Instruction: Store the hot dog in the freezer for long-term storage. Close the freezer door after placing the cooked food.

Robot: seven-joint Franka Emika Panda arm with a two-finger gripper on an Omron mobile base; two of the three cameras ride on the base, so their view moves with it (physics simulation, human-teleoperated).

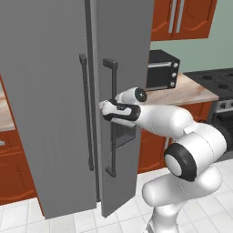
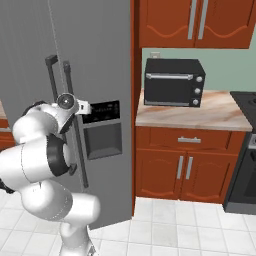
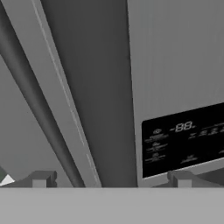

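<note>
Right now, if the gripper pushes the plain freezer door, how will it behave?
The freezer door is a tall flat panel, so it should swing stiffly on its hinge rather than flex. Its smooth grey face looks slippery, so fingertips may slide. The long bar handle probably offers a surer hold.

The tall grey side-by-side freezer [image 1: 68,91] stands at the left of the scene. Its plain flat freezer door [image 1: 41,104] is left of the grey door with the dispenser recess [image 2: 107,100]. To the right lies the pale stone counter [image 2: 220,112], and the black toaster oven [image 2: 173,82] stands on it. Reddish wooden cabinets [image 2: 187,162] are under the counter, and more hang above.
</note>
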